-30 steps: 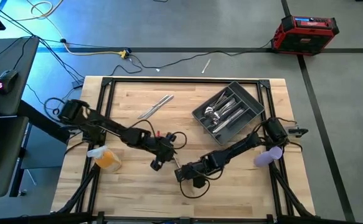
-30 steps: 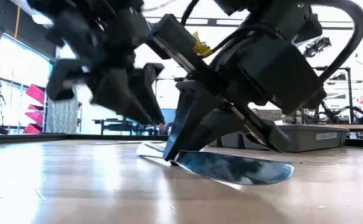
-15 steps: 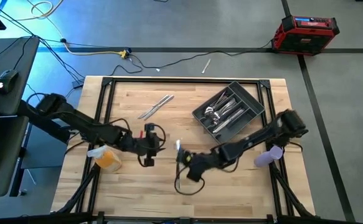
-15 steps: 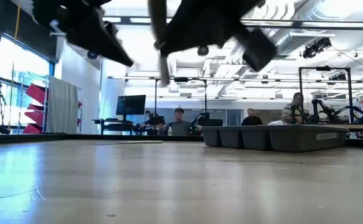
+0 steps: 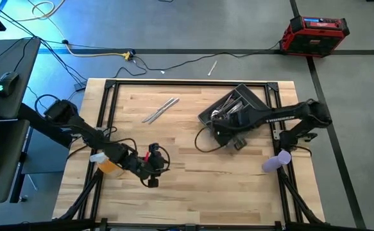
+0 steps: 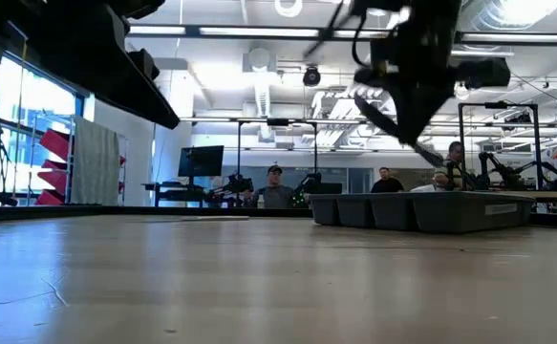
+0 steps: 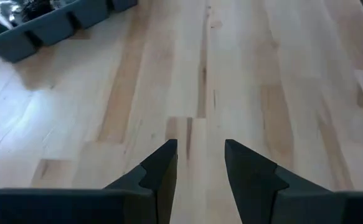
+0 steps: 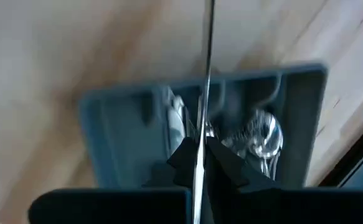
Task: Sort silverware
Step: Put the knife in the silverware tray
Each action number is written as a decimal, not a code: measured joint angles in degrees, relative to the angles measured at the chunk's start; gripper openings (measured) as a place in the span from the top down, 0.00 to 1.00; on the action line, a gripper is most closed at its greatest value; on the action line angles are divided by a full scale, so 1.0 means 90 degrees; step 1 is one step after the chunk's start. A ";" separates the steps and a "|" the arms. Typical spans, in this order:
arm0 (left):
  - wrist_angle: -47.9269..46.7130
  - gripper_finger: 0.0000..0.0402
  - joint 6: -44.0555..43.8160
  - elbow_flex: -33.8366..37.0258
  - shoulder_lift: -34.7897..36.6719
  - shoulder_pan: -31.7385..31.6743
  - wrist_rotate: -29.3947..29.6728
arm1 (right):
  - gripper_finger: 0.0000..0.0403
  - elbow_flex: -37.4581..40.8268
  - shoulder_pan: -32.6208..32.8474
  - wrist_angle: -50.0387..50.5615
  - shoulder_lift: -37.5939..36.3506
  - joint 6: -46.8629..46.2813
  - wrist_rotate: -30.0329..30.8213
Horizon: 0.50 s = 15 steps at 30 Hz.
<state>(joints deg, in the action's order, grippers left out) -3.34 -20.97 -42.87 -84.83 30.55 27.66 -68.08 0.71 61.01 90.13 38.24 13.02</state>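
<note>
The dark grey tray (image 5: pixel 249 93) stands at the table's far right with several silver pieces (image 5: pixel 228 110) in it. My right gripper (image 5: pixel 224 126) hangs over the tray's near-left end, shut on one slim piece of silverware (image 8: pixel 206 74). The right wrist view shows that piece edge-on, above the tray (image 8: pixel 299 130). Two more silver pieces (image 5: pixel 161 109) lie flat on the wood at the far middle. My left gripper (image 5: pixel 153 168) is at the near left, low over bare wood. Its fingers (image 7: pixel 200 163) are open, with nothing between them. My right gripper pinches the slim silver piece (image 8: pixel 200 146) between its two fingers; which end it has, I cannot tell. The fingers point steeply down from above, and the piece sticks out past the fingertips. It hangs slanted (image 6: pixel 429 145), clear of the table, over the tray.
An orange object (image 5: pixel 111 165) lies by the left arm and a purple one (image 5: pixel 275 160) at the table's right edge. A red box (image 5: pixel 315 32) stands on the floor beyond the table. People sit in the room behind the tray (image 6: pixel 421 210).
My right gripper has lifted the silver piece off the wood at the near middle and carried it up and toward the far right, over the tray, rolling its wrist on the way. My left gripper has drawn back toward the table's left and stayed open.
</note>
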 joint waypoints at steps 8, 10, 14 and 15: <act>0.0021 0.72 -0.0158 -0.0001 -0.0454 -0.0005 -0.0027 | 1.00 0.1375 -0.0794 -0.0403 0.0029 0.1549 0.0147; 0.0025 0.72 -0.0158 -0.0001 -0.0486 -0.0008 -0.0029 | 1.00 0.1647 -0.0995 -0.0745 0.0029 0.1593 0.0246; 0.0038 0.72 -0.0090 -0.0002 -0.0488 -0.0017 -0.0015 | 0.99 0.1908 -0.1383 -0.1302 0.0029 0.1802 0.0263; 0.0030 0.72 -0.0090 -0.0002 -0.0488 -0.0017 -0.0013 | 0.99 0.1943 -0.1461 -0.1354 0.0029 0.1901 0.0267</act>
<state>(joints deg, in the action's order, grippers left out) -3.06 -21.78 -42.89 -89.23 30.39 27.55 -50.60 -12.43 48.82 90.39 55.35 15.43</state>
